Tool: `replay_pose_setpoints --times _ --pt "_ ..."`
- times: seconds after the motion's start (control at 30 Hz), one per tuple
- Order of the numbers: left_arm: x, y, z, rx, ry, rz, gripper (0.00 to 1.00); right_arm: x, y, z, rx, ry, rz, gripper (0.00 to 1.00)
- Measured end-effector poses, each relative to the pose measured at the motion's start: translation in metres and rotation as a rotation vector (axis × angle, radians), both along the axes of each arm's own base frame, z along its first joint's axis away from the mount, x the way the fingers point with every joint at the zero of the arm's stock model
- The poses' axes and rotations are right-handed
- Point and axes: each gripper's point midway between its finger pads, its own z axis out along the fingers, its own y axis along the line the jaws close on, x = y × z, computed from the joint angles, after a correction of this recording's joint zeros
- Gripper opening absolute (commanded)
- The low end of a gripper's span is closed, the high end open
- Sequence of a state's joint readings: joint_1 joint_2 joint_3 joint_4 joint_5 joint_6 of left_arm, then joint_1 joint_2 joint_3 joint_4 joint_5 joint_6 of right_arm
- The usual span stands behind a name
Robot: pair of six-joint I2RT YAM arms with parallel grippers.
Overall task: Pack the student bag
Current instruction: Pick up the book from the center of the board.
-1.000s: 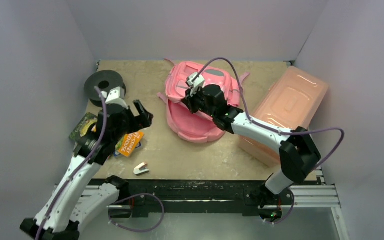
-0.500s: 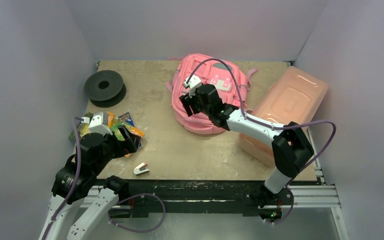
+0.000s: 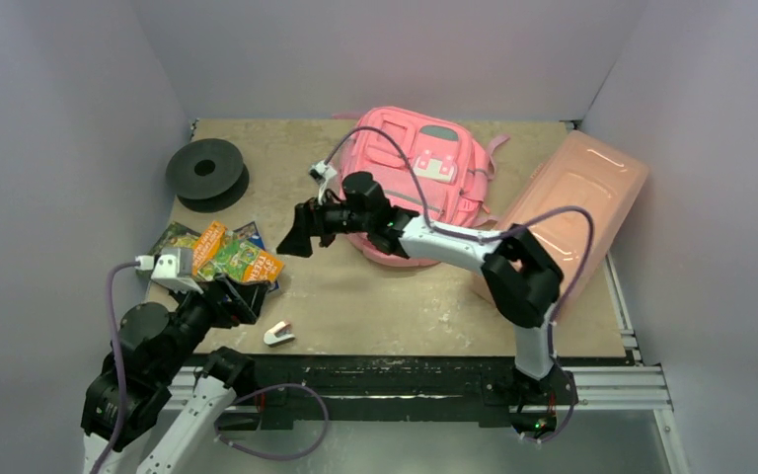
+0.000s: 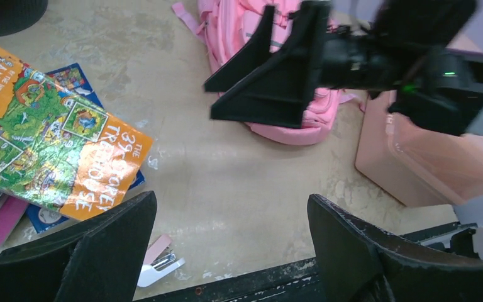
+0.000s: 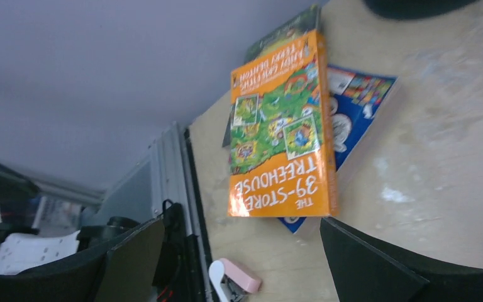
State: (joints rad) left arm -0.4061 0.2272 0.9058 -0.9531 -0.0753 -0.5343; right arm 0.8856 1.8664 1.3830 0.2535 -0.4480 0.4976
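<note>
Pink fabric, soft and slumped, marks the student bag at the upper centre of the overhead view, lying front-up; whether its mouth is open I cannot tell. Packing looks barely begun, and the step in hand seems to be fetching a book. The right gripper, fingers spread and empty, points from the bag's left side toward the book stack at left centre. The left gripper, also spread and empty, hangs just below that stack. The glossy orange paperback lies flat on a blue one, so the next move calls for working a finger under a thin edge. A small white-and-pink stapler lies near the bottom edge.
</note>
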Motion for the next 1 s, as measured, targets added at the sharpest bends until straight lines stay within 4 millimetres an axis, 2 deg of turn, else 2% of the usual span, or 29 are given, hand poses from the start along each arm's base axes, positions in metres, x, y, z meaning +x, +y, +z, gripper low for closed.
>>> replay_pose_setpoints --times 0.07,0.17,0.27,0.33,0.5,0.63,0.93,1.0 --pt "-0.007 0.0 0.006 -0.019 -0.033 -0.013 0.9 -0.008 0.019 -0.029 0.005 0.111 0.084 0.97" --pt "-0.016 -0.002 0.009 -0.045 -0.055 -0.039 0.9 -0.014 0.037 -0.085 -0.033 0.281 0.172 0.97" --pt "-0.023 -0.005 0.008 -0.074 -0.054 -0.063 0.9 -0.025 0.037 -0.137 -0.092 0.426 0.202 0.94" --pt "-0.025 -0.006 0.008 -0.084 -0.055 -0.07 0.9 -0.031 0.036 -0.155 -0.109 0.494 0.211 0.92" --pt "-0.028 -0.011 0.006 -0.097 -0.041 -0.095 0.9 -0.035 0.047 -0.15 -0.044 0.552 0.24 0.87" --pt "-0.028 -0.014 0.005 -0.099 -0.034 -0.11 0.9 -0.033 0.057 -0.151 -0.006 0.589 0.229 0.78" --pt "-0.034 -0.013 0.003 -0.11 -0.032 -0.114 0.9 -0.009 0.083 -0.15 0.04 0.614 0.15 0.65" --pt "-0.037 -0.012 0.002 -0.118 -0.028 -0.111 0.9 -0.005 0.085 -0.148 0.045 0.612 0.135 0.53"
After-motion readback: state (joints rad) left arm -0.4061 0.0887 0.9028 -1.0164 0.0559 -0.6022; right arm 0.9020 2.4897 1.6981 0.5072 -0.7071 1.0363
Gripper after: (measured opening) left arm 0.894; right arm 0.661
